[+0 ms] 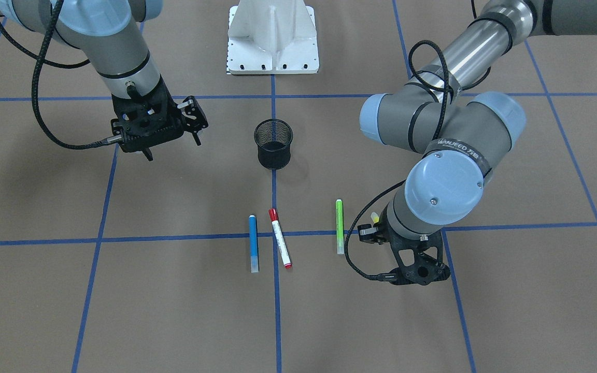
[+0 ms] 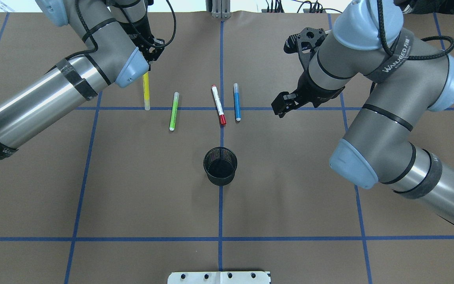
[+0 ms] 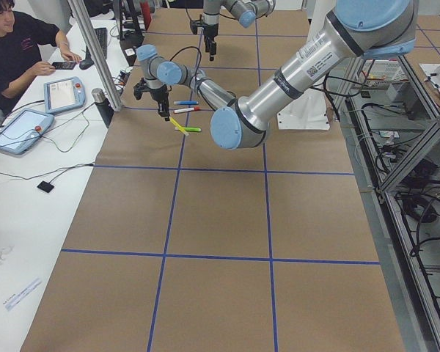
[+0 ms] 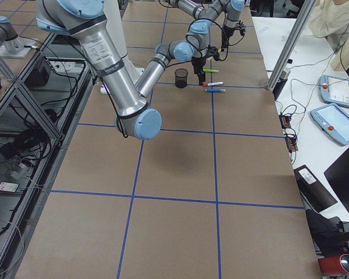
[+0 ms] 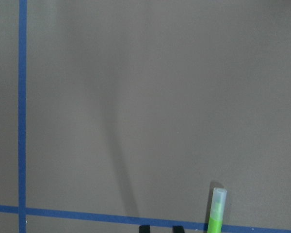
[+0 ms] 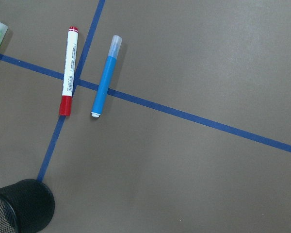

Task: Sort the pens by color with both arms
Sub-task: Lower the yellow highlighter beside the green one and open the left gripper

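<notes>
Front-facing view: round black wire-mesh cup (image 1: 273, 155) upright on brown paper-covered table (image 1: 122, 311). On the side of the cup away from the robot base, slim blue marker pen (image 1: 253, 243) and white marker pen with red cap (image 1: 280, 238) lying flat, just beside each other, not touching. Bright green marker pen (image 1: 339, 227) flat, further toward the robot's left of the cup. Only a short stub of slim yellow marker pen (image 1: 375, 217) showing at the left gripper (image 1: 372, 232), further left again. Right gripper (image 1: 172, 145) hanging above the table to the robot's right of the cup, jaws spread, nothing between them. Overhead view: yellow marker pen reaching from under the left gripper back toward the cup's side, far end hidden by the wrist. Left-side view: yellow marker pen slanted, far end raised at the gripper, unlike the three flat ones; contact of the low end with the table not determinable. Left wrist view: two dark fingertips (image 5: 144, 228) close together at the bottom edge, held pen out of frame; judged clamped on the far end of the yellow marker pen. Right wrist view: blue marker pen and white marker pen lying free, cup in the lower corner. Handling assessment: light, stiff, smooth round plastic barrels, likely to roll or pivot. End grip prone to swing, so mid-barrel hold across the width advised for the other three.
</notes>
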You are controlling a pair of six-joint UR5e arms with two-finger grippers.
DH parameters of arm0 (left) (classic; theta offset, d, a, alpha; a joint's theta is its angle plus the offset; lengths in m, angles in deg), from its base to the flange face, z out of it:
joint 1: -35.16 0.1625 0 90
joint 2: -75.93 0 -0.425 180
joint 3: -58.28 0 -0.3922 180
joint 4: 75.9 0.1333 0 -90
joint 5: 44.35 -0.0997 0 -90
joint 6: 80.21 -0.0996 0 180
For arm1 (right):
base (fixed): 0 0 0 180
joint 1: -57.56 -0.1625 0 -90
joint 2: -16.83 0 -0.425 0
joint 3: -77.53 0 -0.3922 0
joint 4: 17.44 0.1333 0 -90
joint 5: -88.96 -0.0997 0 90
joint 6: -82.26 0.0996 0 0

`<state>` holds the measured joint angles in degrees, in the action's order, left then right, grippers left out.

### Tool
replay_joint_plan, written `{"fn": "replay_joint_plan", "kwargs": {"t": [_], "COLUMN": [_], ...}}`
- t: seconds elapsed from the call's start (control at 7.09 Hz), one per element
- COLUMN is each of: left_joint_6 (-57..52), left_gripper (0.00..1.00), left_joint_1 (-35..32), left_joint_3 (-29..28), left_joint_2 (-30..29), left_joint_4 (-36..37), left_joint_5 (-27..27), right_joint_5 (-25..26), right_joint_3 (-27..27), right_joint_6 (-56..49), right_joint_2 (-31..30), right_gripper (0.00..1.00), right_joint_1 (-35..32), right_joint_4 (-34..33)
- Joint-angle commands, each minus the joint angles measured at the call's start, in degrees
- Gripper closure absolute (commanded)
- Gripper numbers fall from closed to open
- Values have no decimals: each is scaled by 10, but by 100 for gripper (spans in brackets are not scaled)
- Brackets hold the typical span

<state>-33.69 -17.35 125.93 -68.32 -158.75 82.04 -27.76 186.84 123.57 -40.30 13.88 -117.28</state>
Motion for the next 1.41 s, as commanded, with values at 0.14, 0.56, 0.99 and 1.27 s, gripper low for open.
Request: {"fn": "replay_joint_plan", "kwargs": {"t": [0.14,0.56,0.99,1.27], "left_joint_6": [2,0,-1,2], "left_gripper": [93,47,35,13], "left_joint_1": [32,32,24,1], "left_joint_3": [-1,1,4,106], "left_joint_2": [5,5,5,46], "left_joint_4": [5,4,3,6], "left_joint_5": [3,3,4,8], "right_joint_5": [-1,-15,-15,-8], "right_joint_3": [-1,-1,0,10], "right_joint_6": [0,0,2,13], "right_joint_2": [0,1,1,2], "right_gripper": [1,1,1,1], "right_joint_1": [0,-4,-6,-11], "right_joint_4": [0,-1,0,2]}}
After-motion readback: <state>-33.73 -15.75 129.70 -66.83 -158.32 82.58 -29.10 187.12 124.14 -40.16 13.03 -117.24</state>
